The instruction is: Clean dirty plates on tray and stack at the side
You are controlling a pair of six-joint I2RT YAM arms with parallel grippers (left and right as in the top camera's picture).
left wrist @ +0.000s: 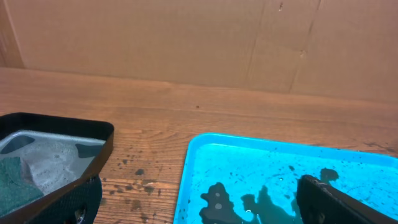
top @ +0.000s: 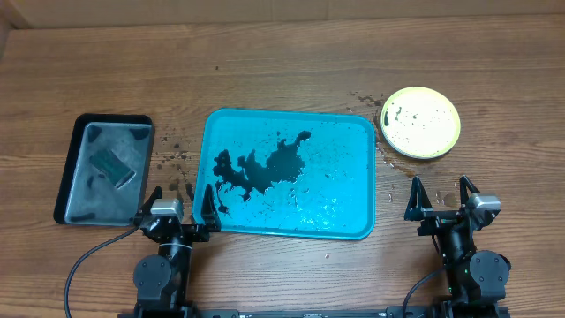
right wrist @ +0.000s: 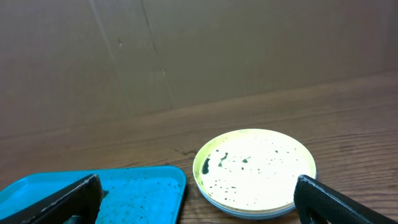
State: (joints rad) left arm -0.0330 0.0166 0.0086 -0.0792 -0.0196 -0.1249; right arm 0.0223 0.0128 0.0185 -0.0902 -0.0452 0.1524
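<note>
The turquoise tray (top: 353, 150) lies mid-table, holding only a black puddle and specks; no plate is on it. It also shows in the left wrist view (left wrist: 205, 168) and the right wrist view (right wrist: 124, 186). The plates (top: 420, 122) stand stacked on the table right of the tray, the yellow-green one on top, its white inside speckled black; a light blue rim shows beneath in the right wrist view (right wrist: 255, 169). My left gripper (top: 181, 200) is open and empty at the tray's near left corner. My right gripper (top: 441, 196) is open and empty, near side of the stack.
A black tray (top: 79, 141) with foamy water and a green sponge (top: 115, 164) lies at the left, also in the left wrist view (left wrist: 93, 127). Dark splashes mark the wood between the trays and near the stack. A cardboard wall stands at the back.
</note>
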